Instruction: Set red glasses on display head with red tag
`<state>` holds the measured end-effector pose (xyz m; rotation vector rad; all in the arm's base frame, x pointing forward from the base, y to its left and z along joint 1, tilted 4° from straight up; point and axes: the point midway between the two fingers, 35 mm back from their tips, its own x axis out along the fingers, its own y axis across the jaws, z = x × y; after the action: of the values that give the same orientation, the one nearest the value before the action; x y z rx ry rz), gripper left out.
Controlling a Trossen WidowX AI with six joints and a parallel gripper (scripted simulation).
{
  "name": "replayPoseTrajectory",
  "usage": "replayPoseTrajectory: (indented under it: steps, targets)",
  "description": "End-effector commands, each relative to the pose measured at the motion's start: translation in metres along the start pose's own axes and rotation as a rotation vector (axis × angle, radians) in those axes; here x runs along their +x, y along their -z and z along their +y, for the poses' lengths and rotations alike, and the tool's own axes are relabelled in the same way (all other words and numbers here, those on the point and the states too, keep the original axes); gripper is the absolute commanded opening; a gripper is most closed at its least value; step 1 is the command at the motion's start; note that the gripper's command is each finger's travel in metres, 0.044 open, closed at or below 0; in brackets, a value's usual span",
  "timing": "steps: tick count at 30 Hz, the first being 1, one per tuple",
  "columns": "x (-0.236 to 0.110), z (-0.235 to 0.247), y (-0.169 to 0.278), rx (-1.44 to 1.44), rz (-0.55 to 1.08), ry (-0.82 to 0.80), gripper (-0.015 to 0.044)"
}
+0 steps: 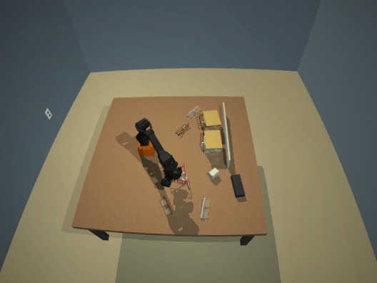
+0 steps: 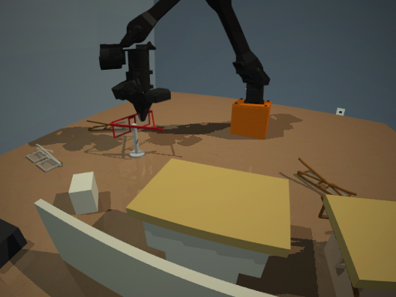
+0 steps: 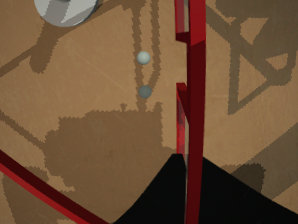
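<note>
My fingers (image 1: 182,176) (image 2: 142,117) are pinched shut on 1 red bar of the glasses (image 1: 186,176) (image 2: 138,124) (image 3: 196,75), and I hold them up off the table (image 1: 125,200) (image 2: 210,150) (image 3: 100,90). In the exterior view the frame overlaps the top of a pale stand (image 2: 136,144) (image 3: 66,9); whether they touch I cannot tell. Near me, 1 brown pair (image 1: 166,206) (image 2: 98,127) and 1 white pair (image 1: 206,206) (image 2: 44,157) lie on the table, and a white block (image 1: 213,174) (image 2: 84,193) stands alone. Farther off are 2 yellow-topped heads (image 1: 213,139) (image 1: 212,118) (image 2: 221,206) (image 2: 371,240), side by side, well apart from my red glasses; their tags I cannot make out. Just behind both stands a long pale panel (image 1: 226,136) (image 2: 112,251), with a dark case (image 1: 238,185) (image 2: 9,240) near its end.
</note>
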<state>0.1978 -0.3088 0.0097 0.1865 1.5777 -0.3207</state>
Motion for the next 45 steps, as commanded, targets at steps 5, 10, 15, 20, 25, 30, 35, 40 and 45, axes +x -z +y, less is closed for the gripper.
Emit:
replayPoseTrajectory:
  steps: [5,10,15,20,25,30,35,40,45]
  targets:
    - [0.000,-0.005,0.008,0.002,0.000,0.003,0.0000]
    - [0.000,-0.006,0.012,0.002,0.001,0.003,0.0000]
    - [0.000,-0.007,0.016,0.002,0.001,0.004,0.0000]
    - [0.000,-0.008,0.020,0.002,0.002,0.004,0.0000]
    - [0.000,-0.009,0.023,0.002,0.002,0.004,0.0000]
    - [0.000,-0.009,0.026,0.002,0.002,0.004,0.0000]
    - [0.000,-0.009,0.026,0.002,0.002,0.004,0.0000]
    - [0.000,-0.009,0.025,0.002,0.002,0.004,0.0000]
    - [0.000,-0.009,0.025,0.002,0.002,0.004,0.0000]
